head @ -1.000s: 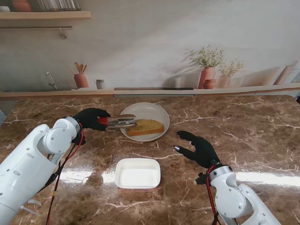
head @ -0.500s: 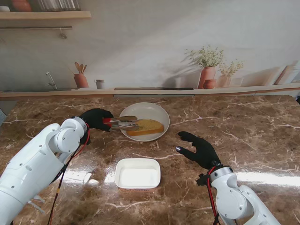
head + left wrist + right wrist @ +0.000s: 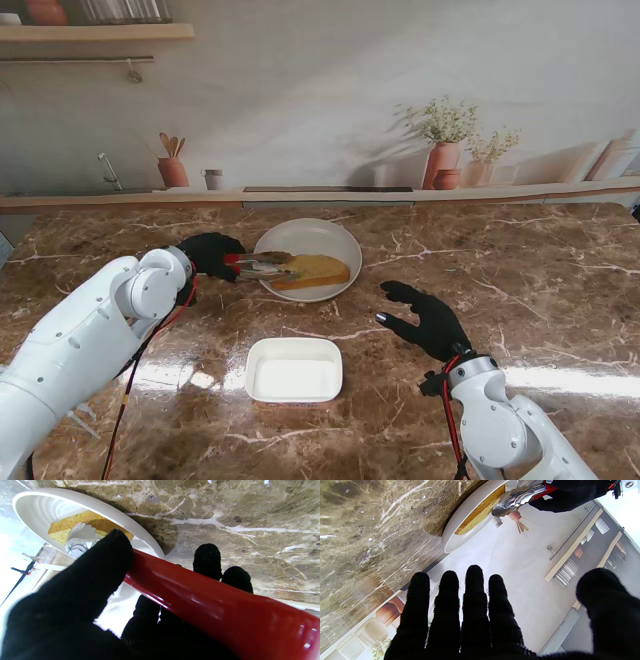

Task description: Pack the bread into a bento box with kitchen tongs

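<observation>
Black left hand (image 3: 208, 252) gripping tongs (image 3: 262, 264) — right hand (image 3: 425, 318) flat, splayed

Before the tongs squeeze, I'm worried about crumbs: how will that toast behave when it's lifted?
The toast looks flat and browned, so probably stiff and light, though it may crumble if pinched hard. It lies flat on the smooth plate, so it could slide as the tongs in the left hand close.

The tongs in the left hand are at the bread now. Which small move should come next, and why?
Probably squeeze the tongs shut on the bread. The left hand holds their red handle, and the metal tips sit at the slice's near end, which lies flat on the white plate. The bento box nearer to me has nothing in it, and the right hand is open, apart.
</observation>
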Robot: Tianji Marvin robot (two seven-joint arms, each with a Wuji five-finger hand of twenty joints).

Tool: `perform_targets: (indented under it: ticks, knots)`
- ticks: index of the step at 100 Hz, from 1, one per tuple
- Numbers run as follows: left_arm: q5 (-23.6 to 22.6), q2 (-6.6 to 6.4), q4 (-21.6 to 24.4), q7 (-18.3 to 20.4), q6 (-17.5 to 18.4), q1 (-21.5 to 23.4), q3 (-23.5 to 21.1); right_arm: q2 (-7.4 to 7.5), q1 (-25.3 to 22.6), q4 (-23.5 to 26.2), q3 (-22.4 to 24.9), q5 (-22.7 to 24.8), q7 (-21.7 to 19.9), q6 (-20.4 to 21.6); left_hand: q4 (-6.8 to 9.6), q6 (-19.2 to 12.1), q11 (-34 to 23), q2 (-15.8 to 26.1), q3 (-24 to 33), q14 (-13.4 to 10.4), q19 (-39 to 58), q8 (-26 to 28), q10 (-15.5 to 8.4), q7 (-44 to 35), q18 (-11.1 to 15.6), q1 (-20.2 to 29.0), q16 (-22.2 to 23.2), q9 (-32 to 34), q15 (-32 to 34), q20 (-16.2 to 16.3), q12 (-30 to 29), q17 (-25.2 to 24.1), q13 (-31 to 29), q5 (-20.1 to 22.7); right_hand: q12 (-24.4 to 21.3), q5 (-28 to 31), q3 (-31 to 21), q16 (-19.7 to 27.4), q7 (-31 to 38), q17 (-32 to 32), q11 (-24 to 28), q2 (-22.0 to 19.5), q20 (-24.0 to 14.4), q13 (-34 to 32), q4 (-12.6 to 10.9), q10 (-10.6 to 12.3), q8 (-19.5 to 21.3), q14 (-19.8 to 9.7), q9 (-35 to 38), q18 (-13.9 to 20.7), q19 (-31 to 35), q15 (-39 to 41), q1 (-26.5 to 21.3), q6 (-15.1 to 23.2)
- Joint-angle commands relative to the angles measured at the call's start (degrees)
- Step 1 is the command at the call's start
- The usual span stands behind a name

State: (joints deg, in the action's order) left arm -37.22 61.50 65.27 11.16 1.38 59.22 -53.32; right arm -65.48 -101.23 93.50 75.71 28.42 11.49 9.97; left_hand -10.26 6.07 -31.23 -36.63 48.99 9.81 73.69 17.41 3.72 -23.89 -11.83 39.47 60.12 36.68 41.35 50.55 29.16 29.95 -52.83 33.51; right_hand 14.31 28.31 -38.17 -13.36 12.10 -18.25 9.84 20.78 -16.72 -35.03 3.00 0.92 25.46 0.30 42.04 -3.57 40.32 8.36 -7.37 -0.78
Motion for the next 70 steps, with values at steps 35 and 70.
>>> perform_targets:
  ticks: [35,70]
  knots:
    - [0.92,0.56,-2.21,0.11,1.63,-2.40,2.49,-0.24,-0.57,-0.80,0.14,-0.55,-0.61,-0.60,4.84,-3.30,-0.94,2.69,7.05,-2.15,0.39,0.52,-0.19,-2.79,1.10,4.54,1.25,-2.33,3.53,2.82,-0.37,-0.14,0.19,-0.97,1.48,0.99,-0.86,-1.14,0.35,0.48,0.69,-0.93,-1.97,-1.30,-1.23,0.57,-0.67,0.35,1.15,-0.04,0.75,0.25,-1.76,1.35]
    - [0.16,0.19,-1.55,1.04,1.94,-1.93,2.25,-0.27,-0.34,-1.15,-0.14,-0.82,-0.57,-0.39,4.79,-1.35,-0.47,2.26,7.01,-2.11,0.60,-0.45,0.31,-0.52,1.20,4.70,2.12,-5.20,3.91,4.20,-0.57,-0.39,0.65,-4.55,1.82,1.07,-0.94,-1.19,0.41,0.52,0.78,-0.92,-2.34,-1.20,-1.22,0.59,-0.68,0.42,1.37,-0.30,0.75,0.22,-1.70,1.45]
